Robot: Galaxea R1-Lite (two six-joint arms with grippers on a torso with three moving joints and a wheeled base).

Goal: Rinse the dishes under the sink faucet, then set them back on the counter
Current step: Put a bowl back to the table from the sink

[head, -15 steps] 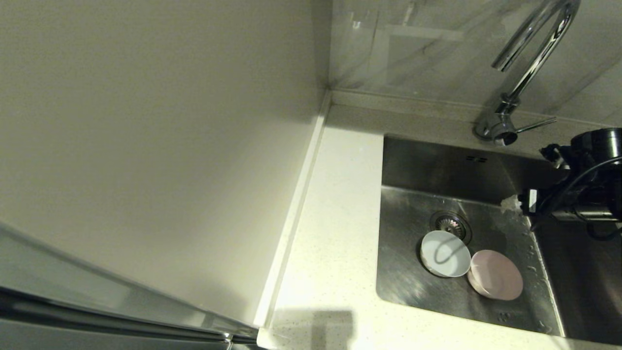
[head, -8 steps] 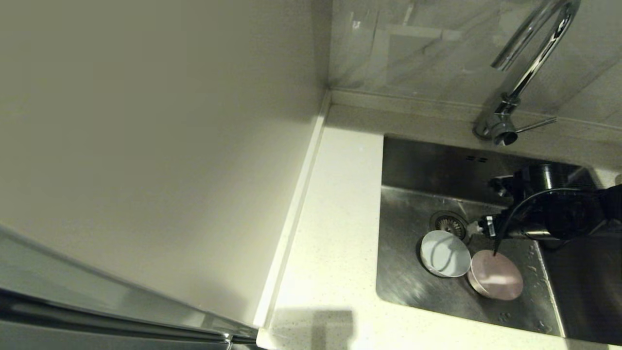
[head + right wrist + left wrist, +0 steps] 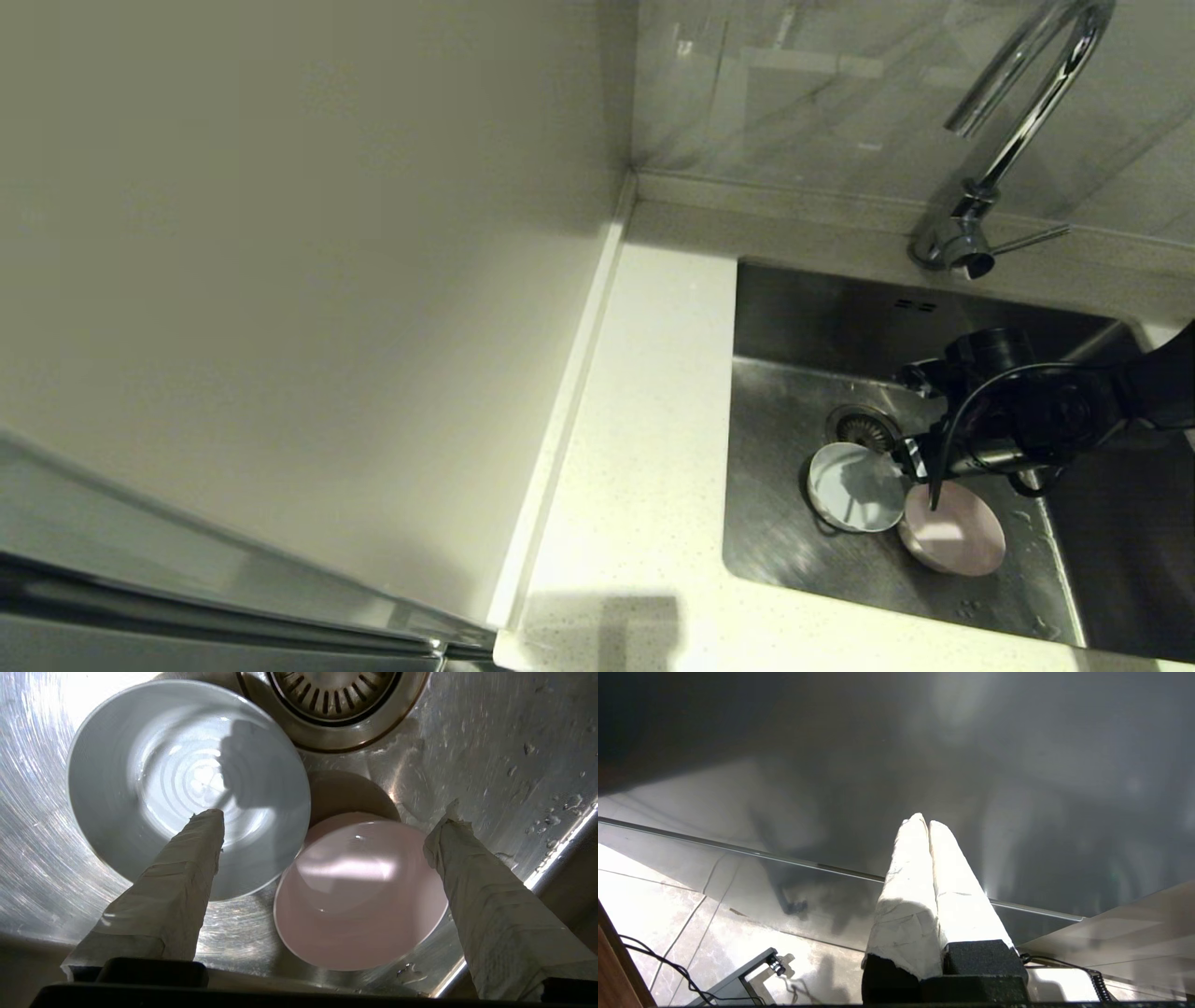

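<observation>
Two of the dishes lie side by side on the floor of the sink (image 3: 822, 322): a pale blue bowl (image 3: 851, 487) (image 3: 177, 774) by the drain strainer (image 3: 864, 427), and a pale pink bowl (image 3: 954, 532) (image 3: 359, 896) touching its right side. The whitish-green bowl is out of view. My right gripper (image 3: 910, 459) (image 3: 327, 816) hangs open low over both bowls; one finger is above the blue bowl, the other beyond the pink bowl's far rim, with nothing held. The faucet (image 3: 1013, 121) arches at the back right. My left gripper (image 3: 924, 821) is shut and empty, parked away from the sink.
The counter (image 3: 644, 420) runs along the sink's left side up to a beige wall panel (image 3: 308, 280). The faucet's side lever (image 3: 1027, 241) points right. Two overflow slots (image 3: 915, 305) mark the back wall of the sink. Water drops cling to the basin's right side.
My right arm has come down and leftward from the sink's right rim into the basin, ending just over the two bowls. The bowls have not moved.
</observation>
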